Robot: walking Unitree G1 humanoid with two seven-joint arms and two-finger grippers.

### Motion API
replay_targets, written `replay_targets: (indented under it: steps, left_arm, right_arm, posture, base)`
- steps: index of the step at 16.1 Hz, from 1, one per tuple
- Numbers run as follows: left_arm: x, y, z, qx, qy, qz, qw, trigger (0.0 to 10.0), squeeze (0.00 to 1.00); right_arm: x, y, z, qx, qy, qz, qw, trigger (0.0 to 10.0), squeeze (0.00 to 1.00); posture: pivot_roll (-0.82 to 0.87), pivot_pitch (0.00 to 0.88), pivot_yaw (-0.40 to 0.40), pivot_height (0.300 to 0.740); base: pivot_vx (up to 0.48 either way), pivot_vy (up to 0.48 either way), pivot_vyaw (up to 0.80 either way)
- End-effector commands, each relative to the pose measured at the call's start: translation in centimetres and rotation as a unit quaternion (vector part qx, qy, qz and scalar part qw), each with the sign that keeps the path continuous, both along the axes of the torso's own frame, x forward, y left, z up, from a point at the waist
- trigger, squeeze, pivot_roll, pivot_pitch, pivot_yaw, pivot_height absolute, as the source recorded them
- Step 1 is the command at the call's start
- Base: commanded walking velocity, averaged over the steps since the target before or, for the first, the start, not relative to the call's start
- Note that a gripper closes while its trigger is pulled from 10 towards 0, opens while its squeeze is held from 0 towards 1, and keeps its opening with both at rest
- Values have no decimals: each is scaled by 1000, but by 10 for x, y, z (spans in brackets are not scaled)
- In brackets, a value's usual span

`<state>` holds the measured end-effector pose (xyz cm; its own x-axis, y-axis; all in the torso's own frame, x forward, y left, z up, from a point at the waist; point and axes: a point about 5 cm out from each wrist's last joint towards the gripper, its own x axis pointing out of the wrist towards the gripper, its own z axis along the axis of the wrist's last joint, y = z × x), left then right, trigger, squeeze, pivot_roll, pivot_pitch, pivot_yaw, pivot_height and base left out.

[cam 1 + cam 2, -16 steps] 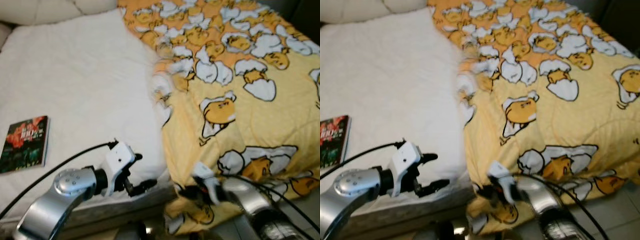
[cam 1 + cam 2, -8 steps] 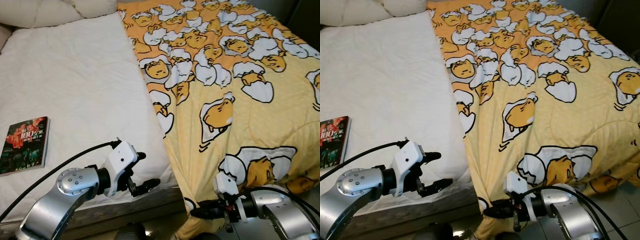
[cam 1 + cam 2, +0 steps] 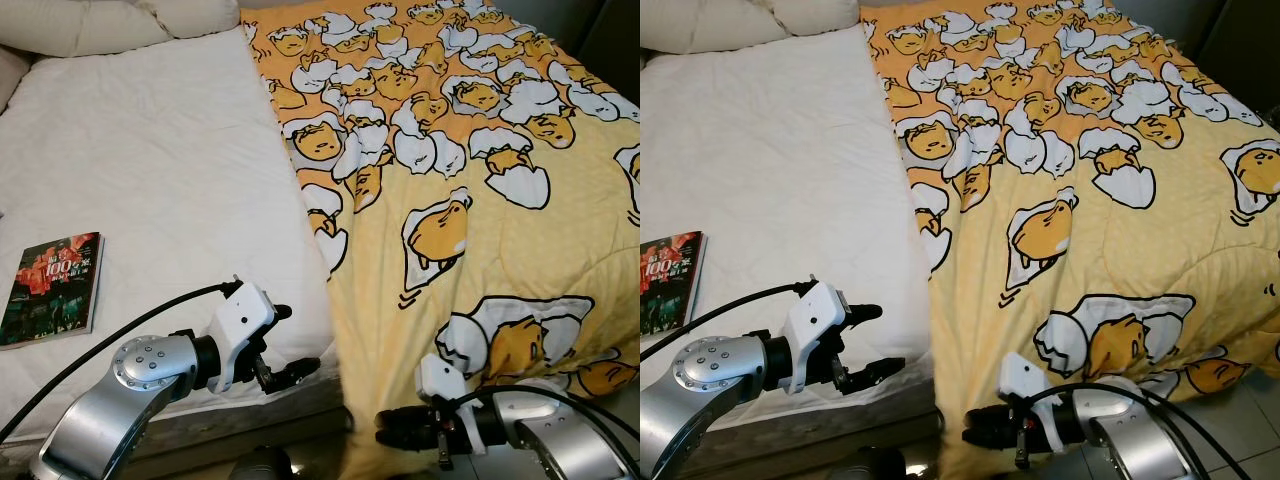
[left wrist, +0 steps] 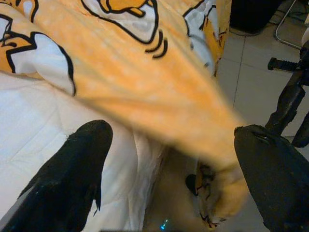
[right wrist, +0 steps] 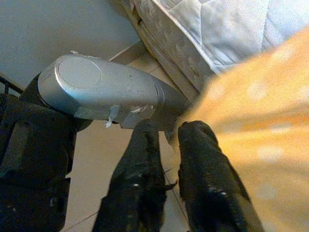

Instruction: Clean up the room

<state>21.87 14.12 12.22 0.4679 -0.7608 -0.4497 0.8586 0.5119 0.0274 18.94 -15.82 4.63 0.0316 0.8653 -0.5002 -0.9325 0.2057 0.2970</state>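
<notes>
The yellow egg-print blanket (image 3: 470, 210) is spread over the right half of the bed, its near corner hanging past the foot. It is judged soft, light and limp, best taken at that corner hem. The right gripper (image 3: 980, 428) is seen closed at this edge, no cloth between its fingers. The left gripper (image 3: 290, 345) is held open over the white mattress (image 3: 150, 170). A book (image 3: 52, 288) lies well apart.

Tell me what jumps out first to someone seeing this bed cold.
The yellow blanket printed with egg characters covers the bed's right half, its near corner hanging loose beside the right gripper. The bare white mattress fills the left half, with a dark book near its edge beyond the open left gripper.
</notes>
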Motion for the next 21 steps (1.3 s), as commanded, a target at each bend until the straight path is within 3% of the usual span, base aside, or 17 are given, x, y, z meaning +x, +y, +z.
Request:
replay_targets:
  steps: [1, 5, 8, 10, 11, 13, 15, 17, 18, 21]
  left_arm:
    - [0, 3, -2, 8, 2, 1, 1000, 10000, 0]
    - [3, 5, -1, 7, -1, 5, 1000, 10000, 0]
    - [5, 8, 0, -29, -3, 60, 998, 10000, 0]
    - [14, 14, -3, -41, -34, 171, 984, 10000, 0]
    - [19, 21, -1, -49, -75, 252, 964, 10000, 0]
    - [19, 30, 2, -59, -110, 345, 930, 10000, 0]
    - [16, 32, 5, -67, -118, 387, 912, 10000, 0]
    - [12, 31, 6, -61, -128, 399, 906, 10000, 0]
    - [10, 31, 6, -54, -136, 402, 904, 10000, 0]
    - [11, 36, 7, -43, -146, 420, 895, 10000, 0]
  right_arm:
    - [-1, 3, 3, 7, -7, -2, 1000, 10000, 1000]
    - [1, 3, 8, 14, -9, -34, 999, 10000, 1000]
    - [13, -7, 8, -2, -51, -169, 984, 10000, 1000]
    - [23, -14, 9, -20, -80, -303, 950, 10000, 1000]
    - [31, -17, 17, -12, -100, -384, 918, 10000, 1000]
    - [40, -22, 27, -11, -125, -479, 869, 10000, 1000]
    - [42, -23, 33, -5, -138, -516, 846, 10000, 1000]
    - [44, -24, 40, 4, -145, -549, 823, 10000, 1000]
    - [45, -23, 44, 9, -141, -570, 809, 10000, 0]
    - [46, -21, 44, -24, -154, -586, 795, 10000, 0]
  posture:
    - [52, 77, 71, 740]
    - [51, 73, 70, 740]
    - [22, 49, 66, 740]
    - [3, 31, 64, 740]
    - [-23, 0, 55, 740]
    - [-34, 0, 44, 740]
    - [-32, 0, 29, 740]
    - [-27, 0, 12, 740]
    - [-25, 0, 2, 740]
    - [-16, 0, -9, 740]
  base:
    - [0, 0, 0]
    - [0, 0, 0]
    - [0, 0, 0]
    - [0, 0, 0]
    - [0, 0, 0]
    - [0, 0, -394]
    - [0, 0, -800]
    - [0, 0, -800]
    - [0, 0, -744]
    - [0, -221, 0]
